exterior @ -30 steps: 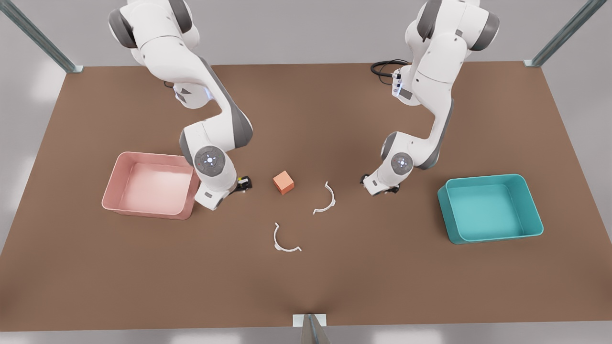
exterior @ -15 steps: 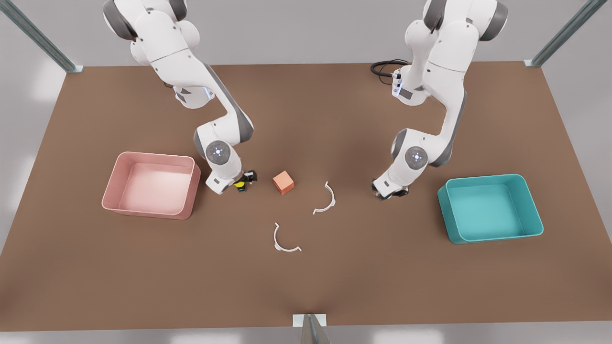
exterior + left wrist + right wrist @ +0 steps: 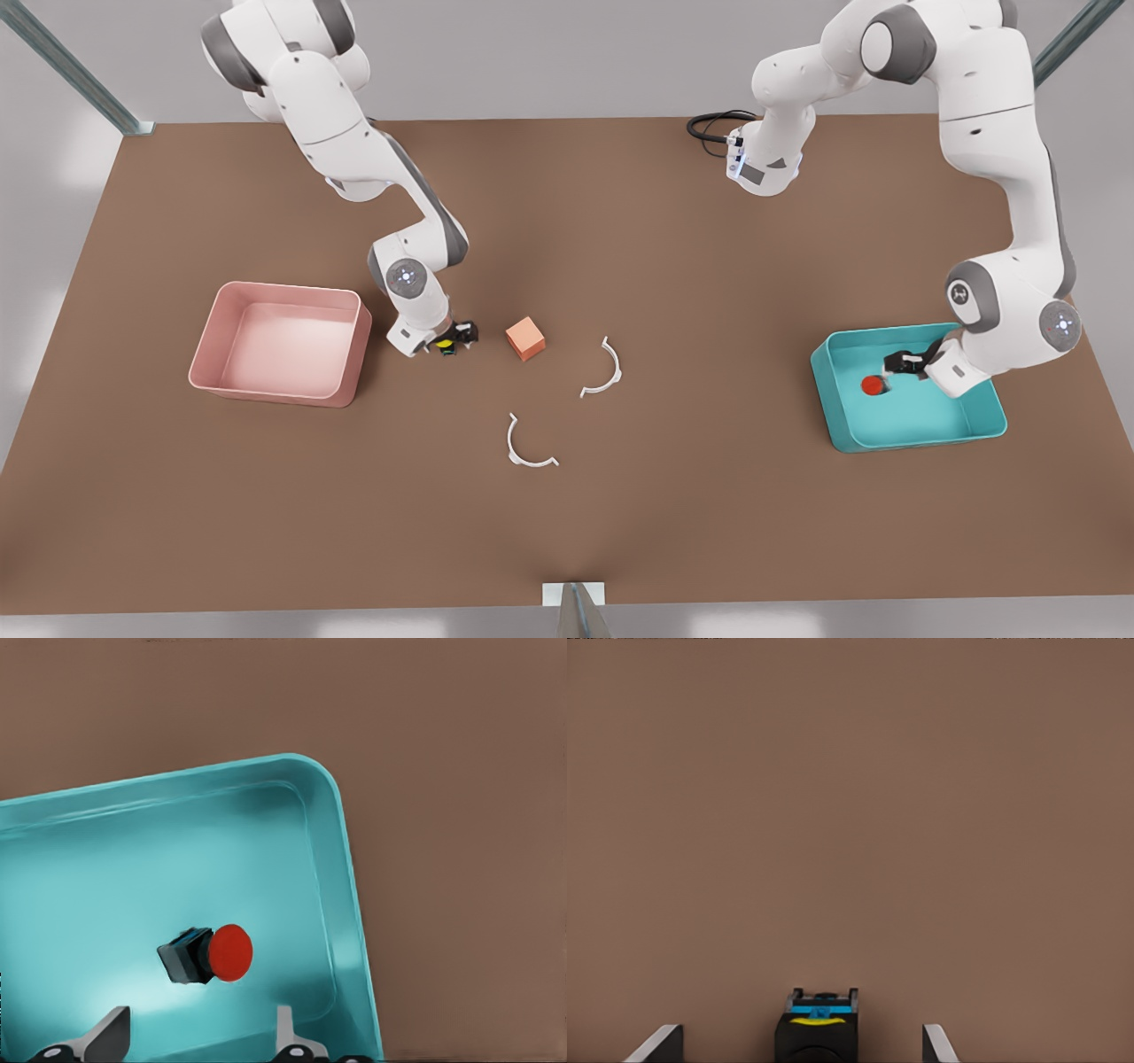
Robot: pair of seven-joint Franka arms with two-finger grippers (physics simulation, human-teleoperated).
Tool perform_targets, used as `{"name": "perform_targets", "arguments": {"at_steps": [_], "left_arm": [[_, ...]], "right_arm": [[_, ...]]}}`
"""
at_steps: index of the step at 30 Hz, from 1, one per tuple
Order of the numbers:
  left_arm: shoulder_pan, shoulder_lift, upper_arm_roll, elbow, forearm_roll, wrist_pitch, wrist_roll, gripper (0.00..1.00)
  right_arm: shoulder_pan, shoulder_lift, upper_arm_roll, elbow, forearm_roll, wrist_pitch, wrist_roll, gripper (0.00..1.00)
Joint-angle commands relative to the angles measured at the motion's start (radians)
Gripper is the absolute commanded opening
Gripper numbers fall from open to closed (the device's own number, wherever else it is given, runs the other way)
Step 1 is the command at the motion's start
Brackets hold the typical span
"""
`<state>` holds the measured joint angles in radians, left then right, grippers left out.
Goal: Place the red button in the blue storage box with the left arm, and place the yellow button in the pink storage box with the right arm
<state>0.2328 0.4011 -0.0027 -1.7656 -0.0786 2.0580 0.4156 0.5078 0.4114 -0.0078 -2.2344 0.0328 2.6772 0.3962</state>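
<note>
Two arms on my brown table [image 3: 620, 532] (grey walls): red button [image 3: 213, 953] lies sideways in blue storage box [image 3: 837, 421], cap toward 3 o'clock, left gripper [image 3: 199, 1041] spread above; right gripper [image 3: 802, 1043] spread around yellow button [image 3: 817, 1032].

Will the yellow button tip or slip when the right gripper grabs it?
Likely stiff and light, being tiny. Square-based, the yellow button suits the open right gripper; dropped, it may topple like the red button under the left gripper.
</note>
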Motion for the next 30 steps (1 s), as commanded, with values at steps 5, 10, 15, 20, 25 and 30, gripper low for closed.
{"name": "perform_targets", "arguments": {"at_steps": [5, 10, 15, 20, 25, 30], "left_arm": [[-0.170, -0.067, -0.013, 0.363, 0.019, -0.387, -0.428, 1.00], [-0.339, -0.167, 0.026, 0.399, 0.086, -0.441, -0.672, 1.00], [-0.343, -0.123, 0.020, 0.449, 0.088, -0.473, -0.702, 1.00], [-0.351, -0.125, 0.020, 0.449, 0.085, -0.473, -0.702, 1.00], [-0.351, -0.126, 0.020, 0.449, 0.083, -0.478, -0.701, 1.00], [-0.352, -0.128, 0.020, 0.449, 0.080, -0.490, -0.699, 1.00]], "right_arm": [[0.001, 0.004, 0.000, -0.010, -0.001, 0.093, -0.010, 0.64], [0.001, 0.004, 0.000, -0.016, -0.004, 0.092, -0.014, 0.61], [-0.002, 0.001, 0.000, -0.036, -0.004, 0.089, -0.054, 0.61], [0.001, -0.005, 0.000, -0.053, -0.004, 0.033, -0.063, 0.66], [0.009, -0.005, 0.002, -0.048, -0.005, 0.018, -0.063, 0.46], [-0.002, -0.065, 0.000, -0.014, -0.005, 0.006, -0.062, 0.45]]}}
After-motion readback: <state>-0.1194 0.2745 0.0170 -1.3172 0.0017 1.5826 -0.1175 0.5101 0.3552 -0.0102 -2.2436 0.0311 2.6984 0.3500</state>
